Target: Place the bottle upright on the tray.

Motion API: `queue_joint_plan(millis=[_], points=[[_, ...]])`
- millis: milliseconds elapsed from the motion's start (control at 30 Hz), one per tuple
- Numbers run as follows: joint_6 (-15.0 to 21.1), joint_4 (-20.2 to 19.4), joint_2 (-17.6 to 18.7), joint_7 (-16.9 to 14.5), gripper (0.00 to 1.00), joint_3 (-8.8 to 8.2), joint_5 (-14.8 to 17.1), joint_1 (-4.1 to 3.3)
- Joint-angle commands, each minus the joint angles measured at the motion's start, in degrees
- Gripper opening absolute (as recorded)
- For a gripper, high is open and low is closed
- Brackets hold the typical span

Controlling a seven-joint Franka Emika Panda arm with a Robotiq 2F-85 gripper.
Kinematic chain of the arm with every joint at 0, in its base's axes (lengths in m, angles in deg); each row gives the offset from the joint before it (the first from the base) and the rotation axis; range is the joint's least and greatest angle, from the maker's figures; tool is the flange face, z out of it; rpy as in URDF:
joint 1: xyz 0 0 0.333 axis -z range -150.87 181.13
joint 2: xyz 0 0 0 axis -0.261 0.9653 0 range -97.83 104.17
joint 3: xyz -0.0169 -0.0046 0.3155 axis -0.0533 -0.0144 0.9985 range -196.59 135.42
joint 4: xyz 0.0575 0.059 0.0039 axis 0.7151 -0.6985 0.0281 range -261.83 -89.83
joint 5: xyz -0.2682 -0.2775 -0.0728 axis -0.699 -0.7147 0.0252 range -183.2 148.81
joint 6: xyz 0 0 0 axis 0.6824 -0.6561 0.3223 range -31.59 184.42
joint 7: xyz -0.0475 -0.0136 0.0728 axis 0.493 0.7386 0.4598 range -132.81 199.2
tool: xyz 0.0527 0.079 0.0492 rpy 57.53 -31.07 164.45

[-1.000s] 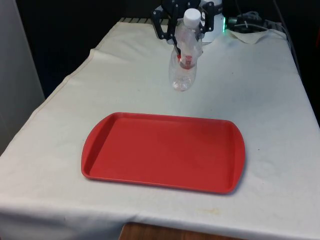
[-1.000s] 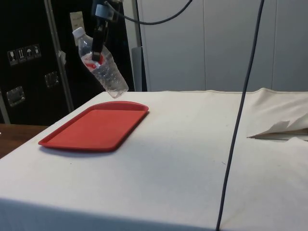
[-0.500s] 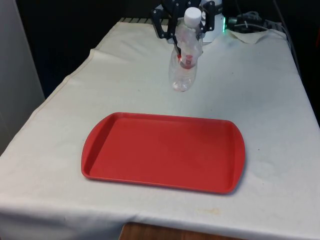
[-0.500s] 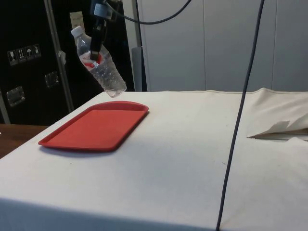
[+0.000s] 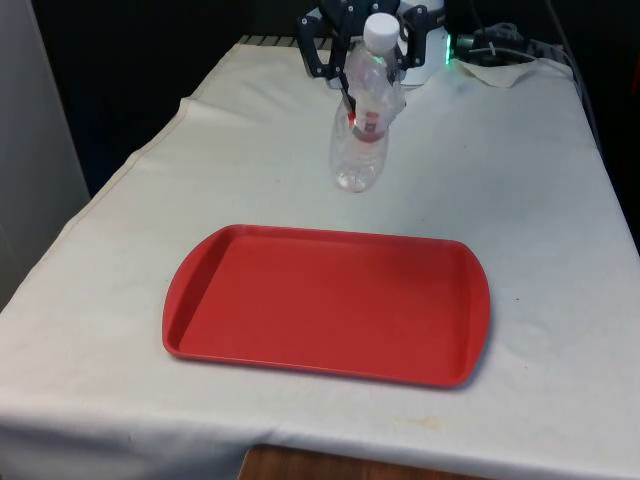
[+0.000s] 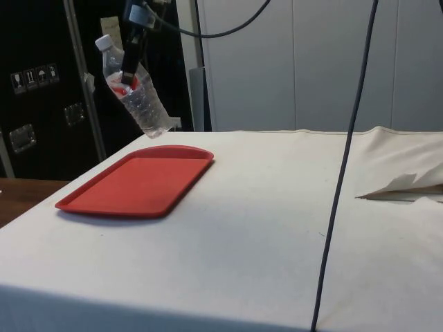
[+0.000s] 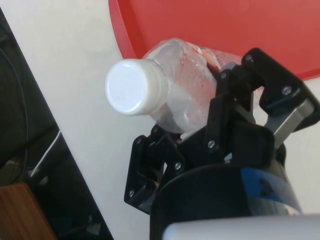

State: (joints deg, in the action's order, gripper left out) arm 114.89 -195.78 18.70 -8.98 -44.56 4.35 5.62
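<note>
Between the fingers, a clear bottle carried in the air short of the red tray.

Across the front view: gripper clamped on the red label band, white cap above the fingers, base hanging below them over bare bench, tray nearer the camera. Side view: bottle tilted, cap leaning away from the fingers, base slanting down toward the tray — probably gripped mid-body so the base stays free to meet the tray first. Wrist view: fingers pinching the bottle below its cap, tray beyond.
</note>
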Motion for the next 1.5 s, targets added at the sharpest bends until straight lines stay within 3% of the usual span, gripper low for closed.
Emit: queue_joint_plan(millis=[0,67,367,400,700,733,867,1033,1067,1100,1267,1333,1367,1400,1467], points=[[1.7,-0.4,-0.1,-1.0,0.33,0.52,1.2,0.17],[1.5,-0.5,0.1,-0.6,0.33,0.11,0.7,-0.06],[6.5,-1.8,-0.4,-3.1,0.33,0.80,4.4,-0.11],[5.5,-1.4,0.1,-2.3,0.33,0.23,3.3,-0.29],[10.4,-3.0,-0.5,-5.7,0.33,1.38,8.2,-0.11],[9.1,-2.5,-0.1,-4.6,0.33,0.69,6.8,-0.34],[12.5,-3.8,-0.6,-7.0,0.33,1.72,10.3,-0.11],[14.5,-4.6,-0.4,-8.5,0.33,2.18,12.5,-0.06],[13.6,-4.5,-0.1,-7.5,0.33,1.38,11.1,-0.34],[14.9,-4.8,-0.3,-8.8,0.33,2.23,12.9,-0.06],[17.0,-5.3,0.3,-10.3,0.33,2.58,15.4,0.06],[17.6,-5.5,0.7,-10.8,0.33,2.64,16.0,0.06],[16.7,-5.7,0.8,-9.6,0.33,1.60,14.6,-0.34],[18.3,-5.7,1.0,-11.5,0.33,2.69,16.9,0.11],[19.0,-5.7,1.4,-12.0,0.33,2.75,17.7,0.11]])
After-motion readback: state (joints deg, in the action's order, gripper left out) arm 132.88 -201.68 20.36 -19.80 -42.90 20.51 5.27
